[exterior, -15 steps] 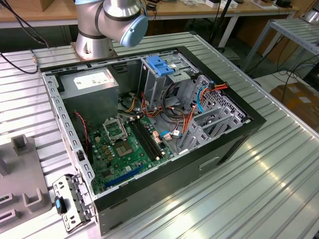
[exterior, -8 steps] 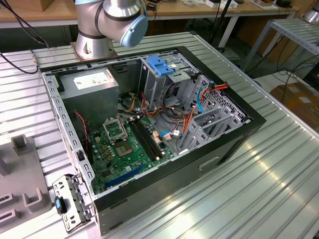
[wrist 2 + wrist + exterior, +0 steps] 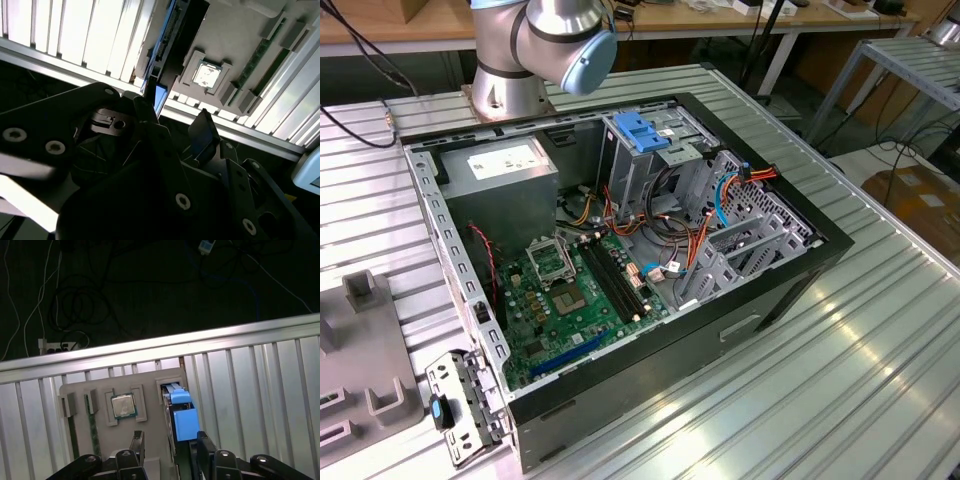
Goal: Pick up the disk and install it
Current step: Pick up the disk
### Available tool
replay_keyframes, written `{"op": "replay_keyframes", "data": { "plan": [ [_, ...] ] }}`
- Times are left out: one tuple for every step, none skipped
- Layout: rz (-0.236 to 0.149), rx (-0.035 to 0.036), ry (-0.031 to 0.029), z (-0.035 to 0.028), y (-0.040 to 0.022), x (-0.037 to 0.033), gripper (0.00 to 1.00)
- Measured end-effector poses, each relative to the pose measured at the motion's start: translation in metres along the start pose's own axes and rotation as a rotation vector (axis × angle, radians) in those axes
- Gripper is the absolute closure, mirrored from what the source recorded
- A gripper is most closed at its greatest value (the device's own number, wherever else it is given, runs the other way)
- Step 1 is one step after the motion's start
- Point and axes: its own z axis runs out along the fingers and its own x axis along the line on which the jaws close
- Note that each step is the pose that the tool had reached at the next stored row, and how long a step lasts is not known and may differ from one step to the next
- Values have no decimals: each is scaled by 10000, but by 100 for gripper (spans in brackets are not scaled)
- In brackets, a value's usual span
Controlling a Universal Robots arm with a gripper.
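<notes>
The disk [image 3: 184, 419] stands on edge in a slot of a grey holder tray [image 3: 150, 382], its blue side rail facing up. In the second wrist view the disk [image 3: 172, 30] appears as a dark edge-on slab with a blue end. My gripper [image 3: 170, 441] hangs open just above the near end of the disk, one finger on each side and apart from it. Both black fingers [image 3: 150, 120] show in the second wrist view, with the gripper [image 3: 172, 114] straddling the disk's line. Nothing is held.
The tray also carries a processor chip [image 3: 123, 406] and memory sticks [image 3: 91, 420]. It lies on a ribbed aluminium table [image 3: 250, 385] near the edge. An open computer case [image 3: 620, 250] holds a drive cage with a blue handle [image 3: 642, 135], a grey power box [image 3: 505, 165] and cables.
</notes>
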Motion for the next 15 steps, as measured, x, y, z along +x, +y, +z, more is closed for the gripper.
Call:
{"op": "replay_keyframes", "data": {
  "plan": [
    [-11,18,-3,0,1,0,46],
    [-12,38,-6,1,6,0,46],
    [-11,66,-11,2,14,1,46],
    [-19,92,-14,3,19,2,46],
    [-44,113,-17,5,22,3,46],
    [-67,124,-19,10,26,3,46],
    [-88,130,-20,13,29,3,46],
    [-122,134,-21,16,35,4,46],
    [-153,143,-23,18,37,5,46],
    [-225,158,-25,22,39,3,46],
    [-263,164,-27,25,41,1,46],
    [-313,169,-27,27,42,0,46],
    [-399,173,-28,29,42,-1,46],
    [-475,177,-29,32,42,-2,46],
    [-577,181,-30,35,44,-8,46]
  ]
}}
